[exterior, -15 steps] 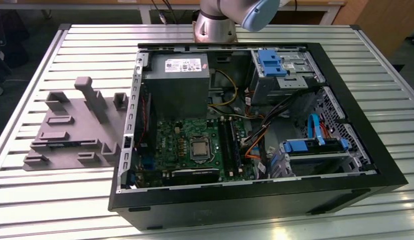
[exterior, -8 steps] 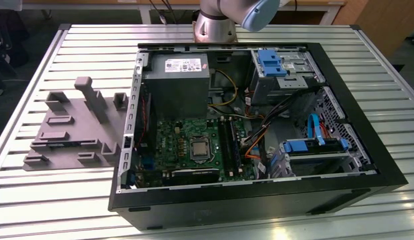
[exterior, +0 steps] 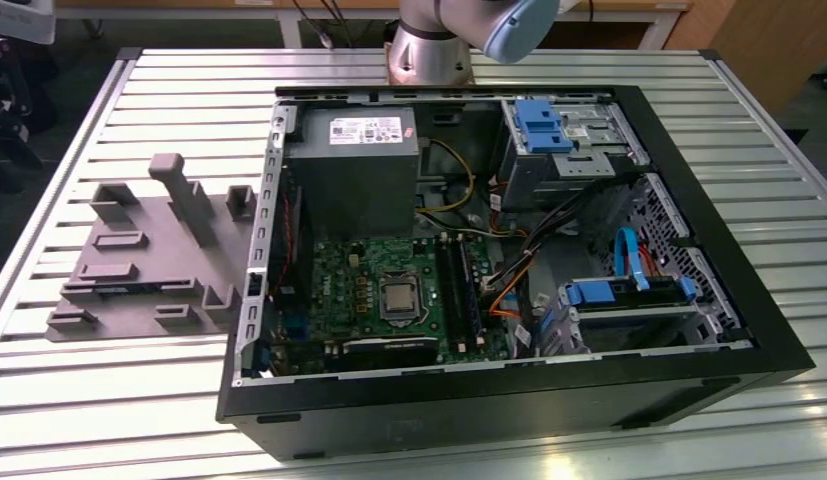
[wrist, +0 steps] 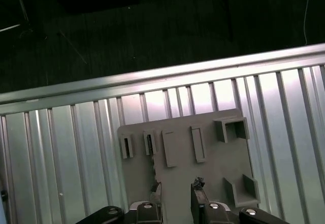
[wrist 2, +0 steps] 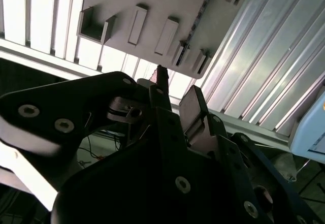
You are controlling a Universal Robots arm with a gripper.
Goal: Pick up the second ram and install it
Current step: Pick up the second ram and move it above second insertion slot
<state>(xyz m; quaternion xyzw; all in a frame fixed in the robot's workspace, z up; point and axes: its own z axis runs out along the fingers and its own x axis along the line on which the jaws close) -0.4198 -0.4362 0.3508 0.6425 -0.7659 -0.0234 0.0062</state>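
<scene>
On the exterior view's left, the grey holder block (exterior: 146, 255) lies on the ribbed metal surface (exterior: 120, 400). The open computer case (exterior: 520, 400) stands just beside it toward the right, with the green motherboard (exterior: 386, 290) inside. In the first wrist view the gripper (wrist: 176, 187) hangs over the block, its fingers (wrist: 199, 196) spread apart and holding nothing. The second ram (wrist: 152, 160) stands on edge in a slot of the block, ahead of and in line with one finger, not gripped.

Open PC case (exterior: 493, 412) nr grey holder (exterior: 146, 258)
</scene>
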